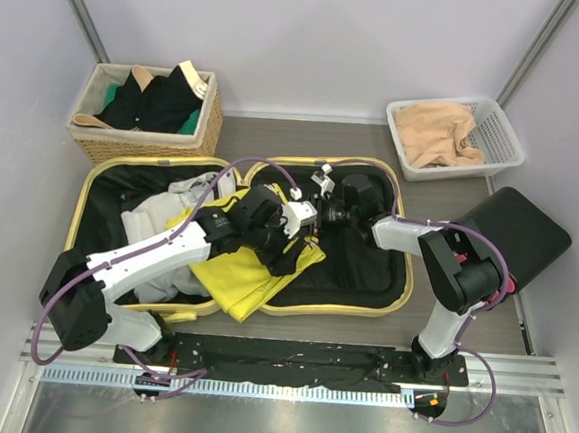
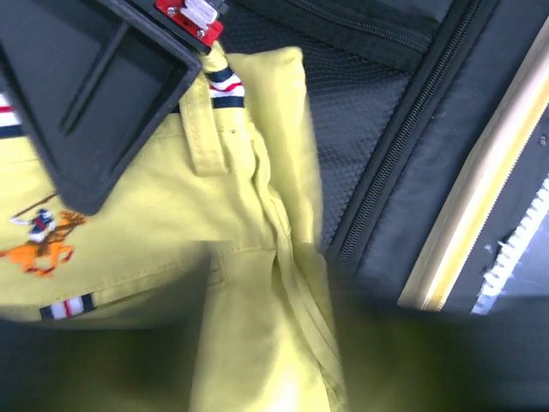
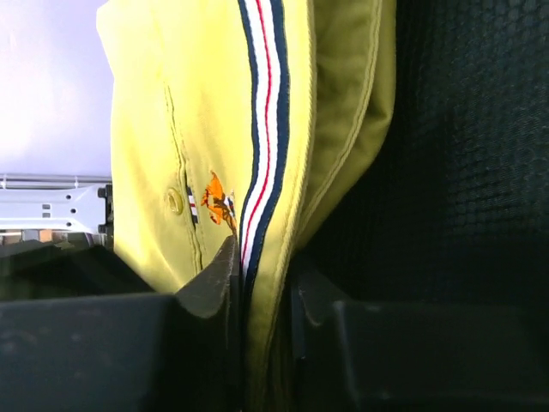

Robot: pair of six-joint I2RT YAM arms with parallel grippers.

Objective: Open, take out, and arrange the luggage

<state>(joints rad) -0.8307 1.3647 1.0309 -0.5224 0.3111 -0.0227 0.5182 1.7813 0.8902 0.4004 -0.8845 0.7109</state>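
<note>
**Yellow garment (image 1: 239, 278) in the right hand (image 3: 262, 275); luggage (image 1: 366, 268) open, unpacking part-way**

Pale-yellow shell, black lining: the luggage lies flat open on the bench (image 1: 306, 138) and fills the middle of the overhead frame.
- Opening: done, by the look of it.
- Taking out: under way.
- Arranging: judged not finished, as clothes lie in the case.

The right hand is clenched on the yellow garment. Its wrist view shows a finger on either side of the fabric's striped edge, pressed to it.

The left hand (image 1: 287, 251) sits over the same garment at frame centre. Two fingers show apart in its wrist view, so it is released, not gripping.

The garment drapes over the case's near rim at lower centre, partly inside and partly out.

Containers:
- Luggage: the left half holds a heap of white and grey clothes (image 1: 159, 221). The right half shows bare lining under the arms.
- Wicker basket (image 1: 144, 150), upper left: dark clothes (image 1: 153, 100), with some green.
- White plastic basket (image 1: 501, 138), upper right: one peach cloth (image 1: 436, 133).

Left to do, my estimate: lift the yellow piece clear, then the white and grey heap, and set them in order.
</note>
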